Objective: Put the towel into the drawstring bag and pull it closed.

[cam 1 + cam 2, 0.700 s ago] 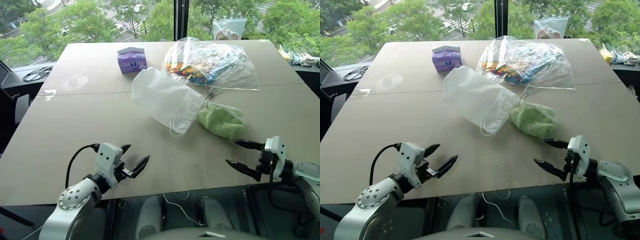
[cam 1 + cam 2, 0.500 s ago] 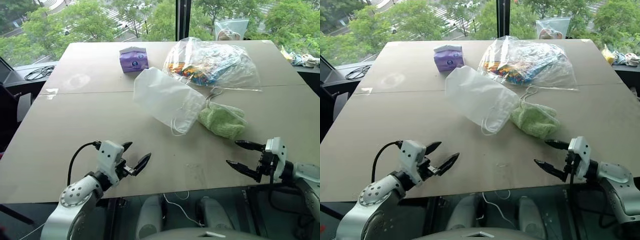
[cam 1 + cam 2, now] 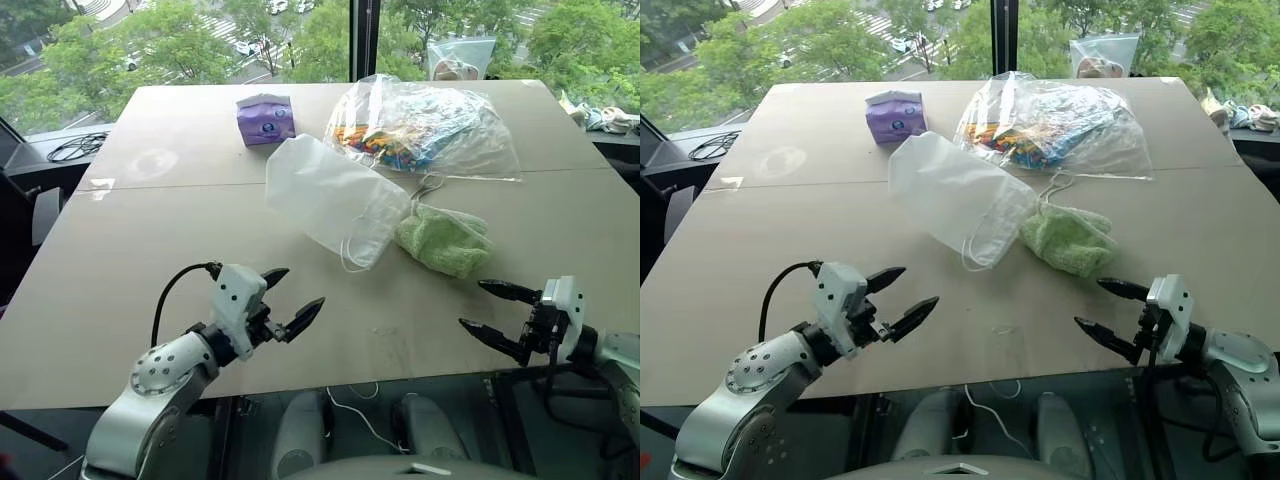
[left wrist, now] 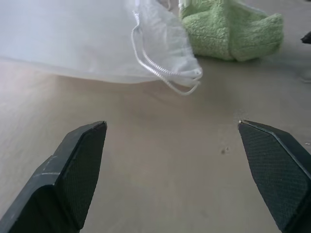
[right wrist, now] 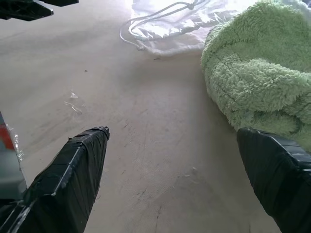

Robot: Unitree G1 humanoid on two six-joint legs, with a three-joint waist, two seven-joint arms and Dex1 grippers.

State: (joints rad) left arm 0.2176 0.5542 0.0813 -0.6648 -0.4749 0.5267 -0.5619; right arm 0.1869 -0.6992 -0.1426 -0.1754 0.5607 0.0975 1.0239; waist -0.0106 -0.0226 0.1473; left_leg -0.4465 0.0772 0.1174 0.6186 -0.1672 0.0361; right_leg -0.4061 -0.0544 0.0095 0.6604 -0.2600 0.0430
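Note:
The milky-white drawstring bag point(image 3: 332, 196) lies flat in the middle of the table, its mouth with white cords point(image 4: 163, 74) toward me. The light green towel point(image 3: 445, 240) is bunched just to the right of the bag's mouth, touching it. My left gripper point(image 3: 286, 298) hovers open over the near left part of the table, pointing toward the bag. Open as well, my right gripper point(image 3: 493, 309) is at the near right edge, a short way in front of the towel point(image 5: 257, 77). Neither holds anything.
Behind the bag and towel lies a large clear plastic bag point(image 3: 425, 125) with colourful items. A purple tissue pack point(image 3: 264, 118) stands at the back, left of it. The table's near edge point(image 3: 330, 380) runs just below both grippers. A window is behind the table.
My left gripper has moved forward and to the right, toward the bag. The right gripper has shifted slightly to the right. The bag and towel lie as before.

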